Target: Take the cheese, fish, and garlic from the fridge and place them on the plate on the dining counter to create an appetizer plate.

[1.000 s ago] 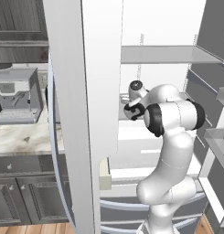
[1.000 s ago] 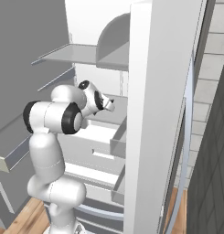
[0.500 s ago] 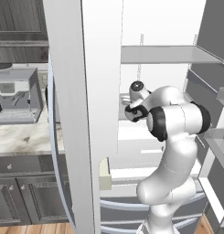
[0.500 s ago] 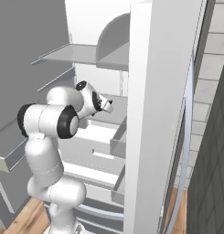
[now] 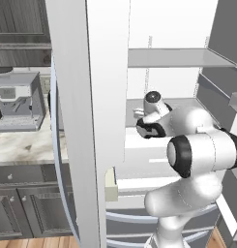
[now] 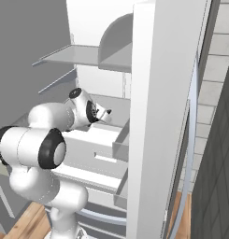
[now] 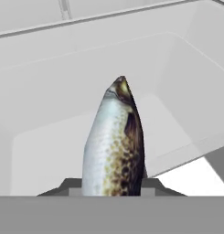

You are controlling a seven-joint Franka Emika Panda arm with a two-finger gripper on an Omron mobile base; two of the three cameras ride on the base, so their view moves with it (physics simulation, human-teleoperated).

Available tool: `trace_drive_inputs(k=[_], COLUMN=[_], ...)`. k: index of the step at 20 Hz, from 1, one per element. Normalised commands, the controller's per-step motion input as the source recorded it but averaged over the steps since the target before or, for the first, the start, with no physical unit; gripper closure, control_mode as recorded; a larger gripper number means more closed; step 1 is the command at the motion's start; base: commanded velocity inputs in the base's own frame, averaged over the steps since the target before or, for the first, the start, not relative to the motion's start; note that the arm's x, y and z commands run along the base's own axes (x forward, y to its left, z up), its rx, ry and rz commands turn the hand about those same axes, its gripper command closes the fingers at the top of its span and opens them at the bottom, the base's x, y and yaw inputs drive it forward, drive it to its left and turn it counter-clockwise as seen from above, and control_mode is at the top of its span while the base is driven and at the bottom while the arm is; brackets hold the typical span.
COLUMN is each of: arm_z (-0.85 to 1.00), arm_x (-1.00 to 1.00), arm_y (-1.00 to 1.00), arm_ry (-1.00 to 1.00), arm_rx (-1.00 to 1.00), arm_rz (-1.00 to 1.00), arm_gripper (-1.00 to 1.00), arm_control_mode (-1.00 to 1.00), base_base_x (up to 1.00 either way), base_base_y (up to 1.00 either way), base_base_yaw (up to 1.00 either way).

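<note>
The white arm rises from the base, bends at a dark-ringed elbow and reaches forward into the open fridge (image 5: 168,58), its wrist level with the middle shelf. In the left base view the fingers (image 5: 139,112) sit at the arm's far end, just past the edge of the left fridge door (image 5: 86,121), above the pulled-out drawers. In the right base view they (image 6: 105,114) point toward the right door's inner bins (image 6: 121,144).

The hand view shows the fingers (image 7: 112,185) drawn narrow around the fish (image 7: 114,146), gripping its lower end; the fish stands up from between them, its pointed dark end away from the camera. Its body is pale silver-grey on one side and brown-speckled on the other. Behind it lies a pale fridge compartment (image 7: 49,105) with sloped walls; the fish hangs above it and whether it touches the floor cannot be told.

Left of the fridge, a coffee machine (image 5: 18,104) stands on the marble desk (image 5: 23,145) over dark cabinets (image 5: 28,208).
</note>
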Motion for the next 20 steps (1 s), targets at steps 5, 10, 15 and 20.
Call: trace_drive_inputs(k=[5, 10, 15, 20], arm_z=[0.28, 0.33, 0.41, 0.34], arm_x=[-0.98, -0.98, -0.82, -0.85], arm_y=[-0.12, -0.08, -0.03, 0.00], arm_ry=[0.00, 0.01, 0.01, 0.00], arm_rx=[0.05, 0.05, 0.03, 0.00], arm_rz=[0.00, 0.00, 0.00, 0.01], arm_gripper=[1.00, 1.00, 1.00, 1.00], arm_control_mode=[-1.00, -1.00, -1.00, -1.00], base_base_x=[0.00, 0.00, 0.00, 0.00], base_base_y=[0.00, 0.00, 0.00, 0.00], base_base_yaw=[0.00, 0.00, 0.00, 0.00])
